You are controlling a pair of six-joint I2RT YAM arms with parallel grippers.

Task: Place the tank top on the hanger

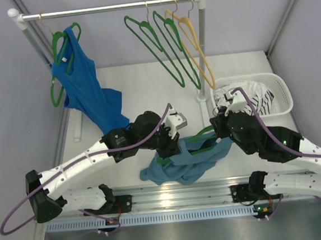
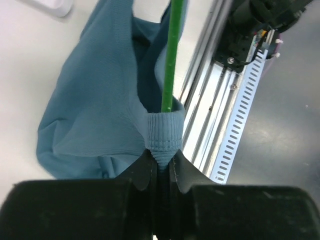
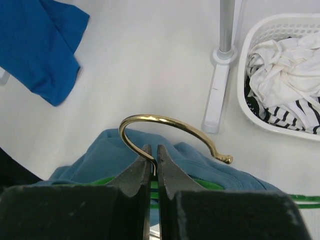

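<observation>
though unseen from above, right jaws pinch the hanger's hook point(image 3: 165, 118).

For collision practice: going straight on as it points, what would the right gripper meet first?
The right gripper pinches the hanger by its hook; beyond that, likely the white table, though depth is unclear.

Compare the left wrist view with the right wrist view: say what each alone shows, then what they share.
Left wrist only: the left pincer shut on the tank top at its ribbed strap, the hanger with its green arm entering that strap, and the metal rail.
Right wrist only: the right pincer shut on the brass hook, the white basket, the bright blue top and the rack foot.
Both: the tank top and green hanger.
</observation>
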